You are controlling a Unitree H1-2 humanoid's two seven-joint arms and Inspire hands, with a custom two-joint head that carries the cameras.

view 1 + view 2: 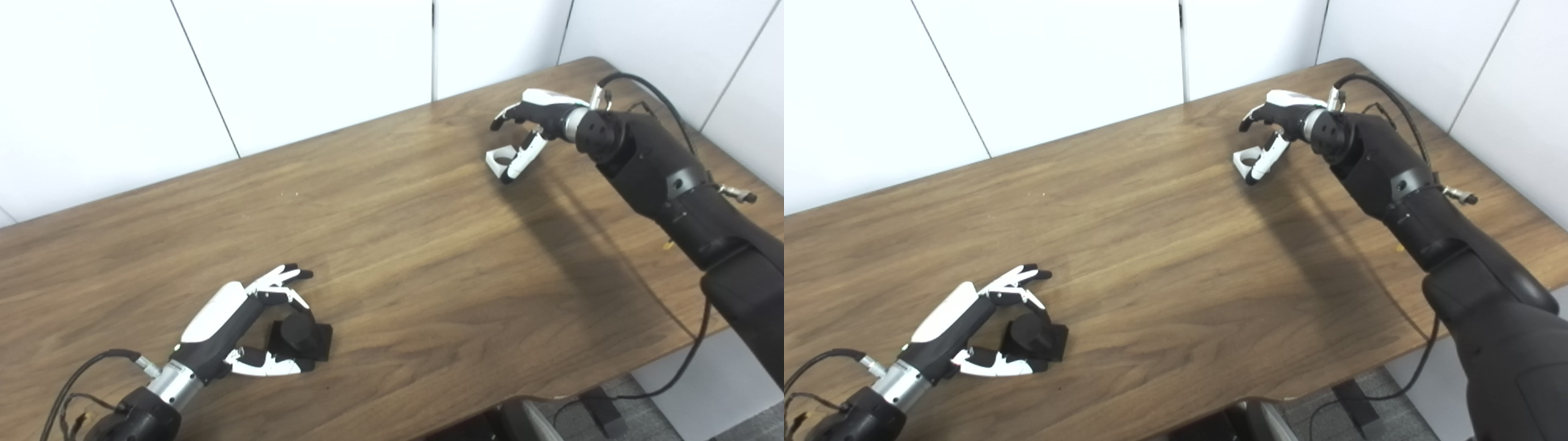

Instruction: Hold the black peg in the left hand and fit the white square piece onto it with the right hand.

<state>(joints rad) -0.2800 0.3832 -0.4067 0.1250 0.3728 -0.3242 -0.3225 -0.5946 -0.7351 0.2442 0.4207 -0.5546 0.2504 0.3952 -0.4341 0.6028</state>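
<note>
The black peg (300,334), a short cylinder on a square base, rests on the table near the front left. My left hand (245,324) is around it: one finger curls down onto the cylinder, the thumb (275,366) presses the base's near side, and the other fingers (285,275) stretch out above. The white square piece (497,160) with a round hole lies on the table at the far right. My right hand (530,125) hovers over it, open, with the thumb (525,154) alongside the piece and the curled fingers (503,117) apart above it.
The wooden table (416,257) has its front edge at the lower right and a white wall right behind it. My right forearm (667,184) with its cables stretches over the table's right end. Black cables trail from my left wrist (104,361).
</note>
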